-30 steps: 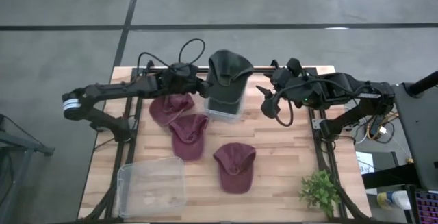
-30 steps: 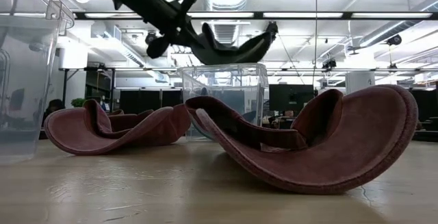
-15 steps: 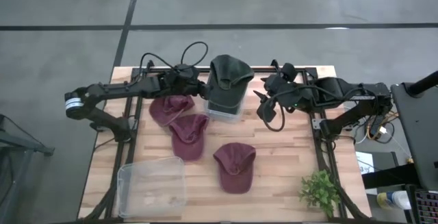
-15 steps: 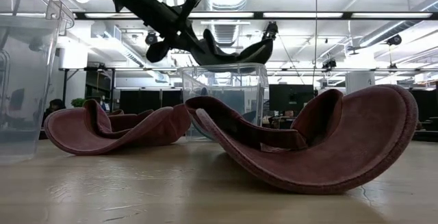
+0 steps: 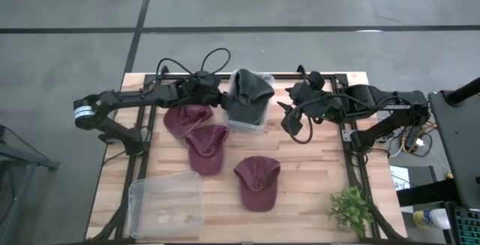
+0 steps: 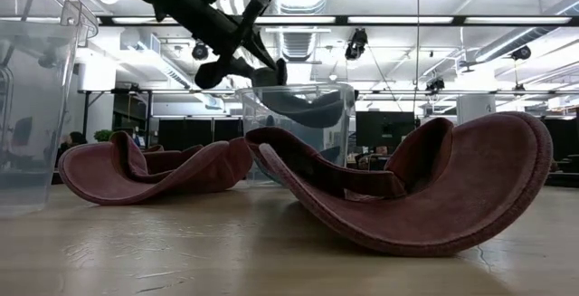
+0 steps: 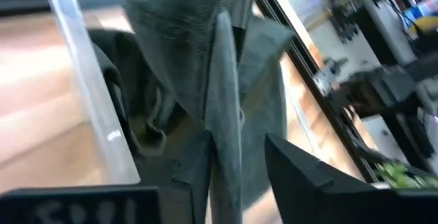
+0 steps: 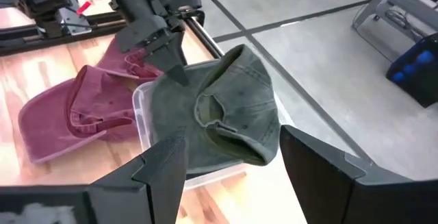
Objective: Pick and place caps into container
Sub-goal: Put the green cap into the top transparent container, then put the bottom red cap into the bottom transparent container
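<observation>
A dark olive cap (image 5: 250,94) lies draped over the top of the clear container (image 5: 260,125) at the table's far middle, crown up in the right wrist view (image 8: 219,114). More dark cloth (image 7: 116,80) shows inside the container. My left gripper (image 5: 222,100) is open at the cap's left side, with the cap's edge between its fingers. My right gripper (image 5: 292,119) hangs open to the right of the container with nothing between its fingers. Three maroon caps (image 5: 187,118) (image 5: 208,147) (image 5: 257,182) lie on the table. My left gripper's fingers (image 7: 195,172) stand apart on either side of the olive cap's thin edge (image 7: 224,121), coming slanted downward from the table's left. I cannot tell whether one finger still touches that edge. The cap rests on the container.
A second clear container (image 5: 166,204) stands at the near left corner. A small green plant (image 5: 350,209) sits at the near right. In the low view two maroon caps (image 6: 154,169) (image 6: 407,196) lie in front of the far container (image 6: 298,124).
My left gripper has gone down toward the container with the olive cap and has opened. The cap, which hung above the container, has dropped and now lies draped on it.
</observation>
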